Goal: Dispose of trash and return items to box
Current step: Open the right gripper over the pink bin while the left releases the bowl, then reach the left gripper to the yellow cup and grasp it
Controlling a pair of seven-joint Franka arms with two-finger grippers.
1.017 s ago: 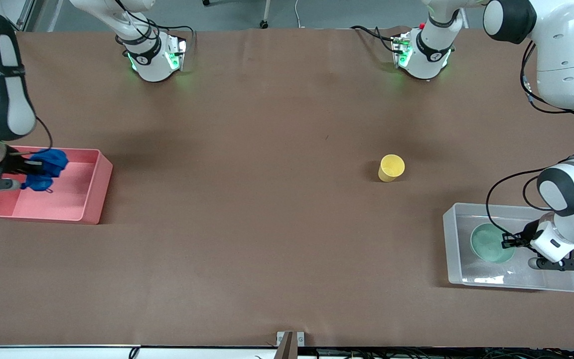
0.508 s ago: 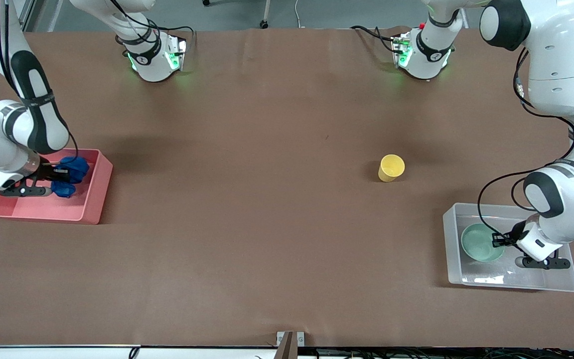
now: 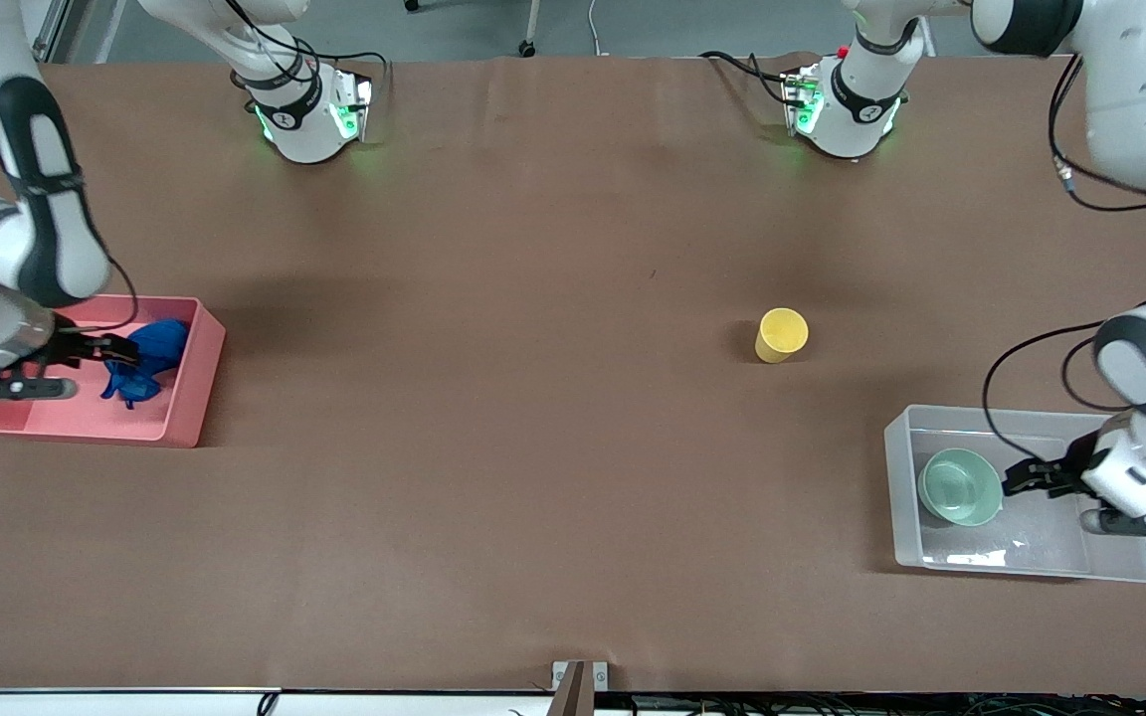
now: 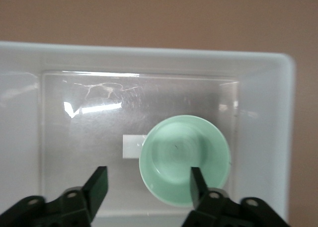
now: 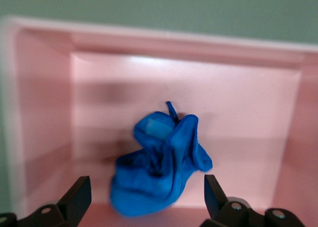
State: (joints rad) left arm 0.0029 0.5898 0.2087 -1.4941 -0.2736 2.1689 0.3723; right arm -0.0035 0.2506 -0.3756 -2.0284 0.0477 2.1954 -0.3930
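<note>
**Cloth and bowl lying in their bins, cup waiting on the table**

2 of the 3 things are sitting where the task wants them, and both grippers are standing released over what looks like their own deliveries.

The cloth (image 3: 143, 356) is lying in the pink bin (image 3: 197, 383), at the end nearer the middle of the table. That bin is evidently serving as the trash container, so the cloth is resting loose on its floor, with no finger on it. The right gripper (image 3: 86, 348) is hanging over the pink bin with its fingers spread wide; in the right wrist view the cloth (image 5: 161, 165) is sitting between the 2 fingertips but clear of both.

The bowl (image 3: 959, 486) is standing upright, mouth up, in the box (image 3: 899, 497), at the end nearer the middle of the table, partly covering the white sticker (image 4: 130, 146). The left gripper (image 3: 1016, 478) is hovering over the box just beside the bowl, fingers apart and gripping nothing. In the left wrist view 1 fingertip is showing in front of the bowl's (image 4: 184, 160) rim; touching or not, I cannot tell.

The cup (image 3: 782, 334) is standing alone on the table (image 3: 533, 447), well apart from both bins and both grippers, and nearer the box. Judging by this, it is the 1 thing left to return.
</note>
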